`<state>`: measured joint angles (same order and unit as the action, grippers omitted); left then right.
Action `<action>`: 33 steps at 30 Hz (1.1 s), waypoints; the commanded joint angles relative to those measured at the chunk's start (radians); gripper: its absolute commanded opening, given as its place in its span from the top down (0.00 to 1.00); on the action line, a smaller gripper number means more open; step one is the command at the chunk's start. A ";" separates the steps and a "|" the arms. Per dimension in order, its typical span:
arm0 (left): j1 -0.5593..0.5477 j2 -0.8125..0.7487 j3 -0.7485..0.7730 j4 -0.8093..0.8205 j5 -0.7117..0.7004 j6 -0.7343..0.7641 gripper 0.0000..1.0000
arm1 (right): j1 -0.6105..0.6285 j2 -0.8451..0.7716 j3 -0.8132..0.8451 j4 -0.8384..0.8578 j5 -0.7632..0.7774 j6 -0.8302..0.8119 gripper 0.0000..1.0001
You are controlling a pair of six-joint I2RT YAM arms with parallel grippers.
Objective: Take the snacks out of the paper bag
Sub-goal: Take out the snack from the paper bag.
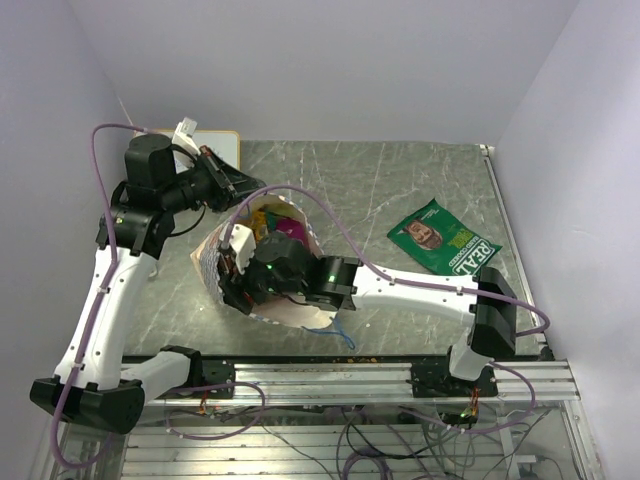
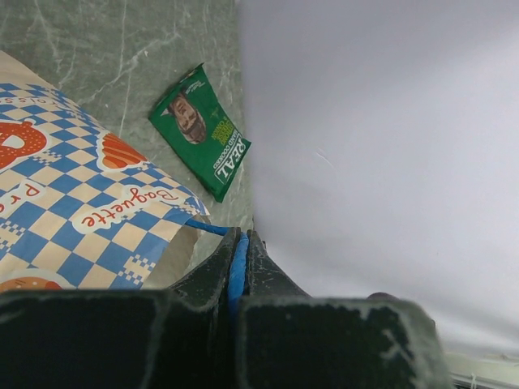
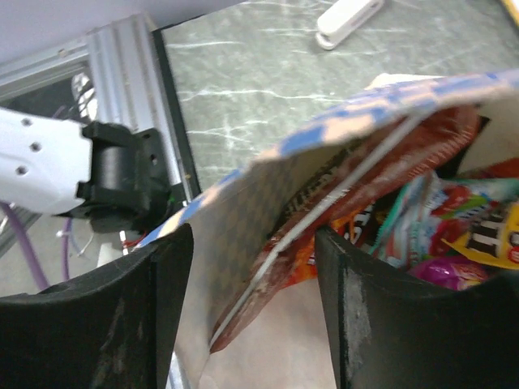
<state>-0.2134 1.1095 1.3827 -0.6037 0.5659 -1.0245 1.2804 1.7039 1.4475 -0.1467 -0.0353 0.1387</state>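
The grey-green stone table (image 1: 400, 180) fills the middle of the top view. The paper bag (image 1: 212, 258) stands left of the centre of it. The bag is the biggest thing on the table. Its paper is cream, and it has a blue and white check with orange bread drawings and printed words (image 2: 89, 219). Its mouth is open upward, and glossy packets show inside.

The green chip bag (image 1: 443, 238) lies flat on the table at the right, well apart from the paper bag. The left wrist view shows it in the upper middle (image 2: 200, 130).

Inside the paper bag, a red-brown packet (image 3: 422, 146) leans against the inner side of the bag wall (image 3: 268, 186). A yellow packet (image 3: 491, 239) and a pink packet (image 3: 446, 271) lie deeper, at the right edge of the right wrist view.

The right gripper (image 1: 238, 272) is at the near rim of the bag. Its fingers are apart (image 3: 255, 300), with the bag wall and the edge of the red-brown packet between them.

The left gripper (image 1: 240, 188) is at the far upper rim of the bag. Its fingers are pressed together (image 2: 238, 259) on the thin blue cord (image 2: 212, 229) of the bag handle.

A small whiteboard (image 1: 218, 145) lies in the upper left corner of the table.
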 commanded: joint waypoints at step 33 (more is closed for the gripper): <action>-0.013 -0.074 0.055 -0.017 -0.102 0.028 0.93 | -0.025 -0.083 -0.030 0.003 0.306 0.222 1.00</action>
<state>-0.2142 1.0782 1.3827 -0.6201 0.5179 -1.0199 1.2598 1.7294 1.4189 -0.1703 0.2104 0.3676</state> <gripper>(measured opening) 0.072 0.012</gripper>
